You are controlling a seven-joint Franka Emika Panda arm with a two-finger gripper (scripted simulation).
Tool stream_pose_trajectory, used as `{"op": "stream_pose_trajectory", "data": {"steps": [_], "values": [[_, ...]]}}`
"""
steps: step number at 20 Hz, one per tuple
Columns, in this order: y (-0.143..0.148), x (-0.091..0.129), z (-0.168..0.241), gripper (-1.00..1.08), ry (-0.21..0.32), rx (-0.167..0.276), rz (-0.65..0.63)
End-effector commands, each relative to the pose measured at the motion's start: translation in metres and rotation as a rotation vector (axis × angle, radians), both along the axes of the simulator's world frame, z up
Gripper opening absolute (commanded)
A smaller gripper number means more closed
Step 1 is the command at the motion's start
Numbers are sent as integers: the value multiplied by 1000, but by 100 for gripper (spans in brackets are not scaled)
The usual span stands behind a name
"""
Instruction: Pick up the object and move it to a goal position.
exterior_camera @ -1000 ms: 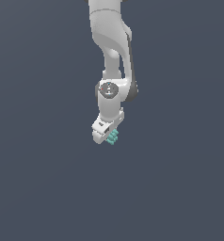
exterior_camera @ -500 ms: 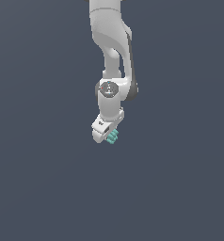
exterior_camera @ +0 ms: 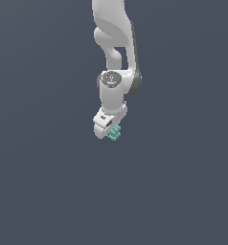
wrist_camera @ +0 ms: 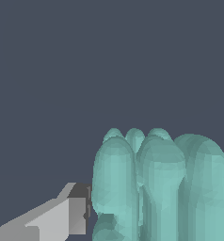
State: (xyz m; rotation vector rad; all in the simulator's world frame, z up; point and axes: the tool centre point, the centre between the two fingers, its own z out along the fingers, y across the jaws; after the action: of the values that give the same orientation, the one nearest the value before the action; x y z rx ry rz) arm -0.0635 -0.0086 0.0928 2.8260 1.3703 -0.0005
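Observation:
The object (exterior_camera: 116, 134) is a tiny teal ribbed block with short prongs, sticking out from under the white hand of my arm in the exterior view. My gripper (exterior_camera: 111, 131) is shut on it. In the wrist view the object (wrist_camera: 161, 188) fills the near field as several rounded teal prongs. One grey finger (wrist_camera: 67, 214) presses against its side; the other finger is out of view. No goal marker shows.
The white arm (exterior_camera: 113, 43) comes down from the top of the exterior view. A plain dark grey surface (exterior_camera: 44, 182) lies all around.
The gripper and the teal object have moved together a little toward the top of the exterior view. The grip has not changed.

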Motion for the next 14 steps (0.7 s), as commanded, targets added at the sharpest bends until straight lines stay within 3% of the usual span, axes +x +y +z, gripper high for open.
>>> {"op": "stream_pose_trajectory", "data": {"steps": [1, 14], "values": [[1, -6, 15, -100, -1, -1, 0], [7, -49, 120, -100, 0, 1, 1]]}}
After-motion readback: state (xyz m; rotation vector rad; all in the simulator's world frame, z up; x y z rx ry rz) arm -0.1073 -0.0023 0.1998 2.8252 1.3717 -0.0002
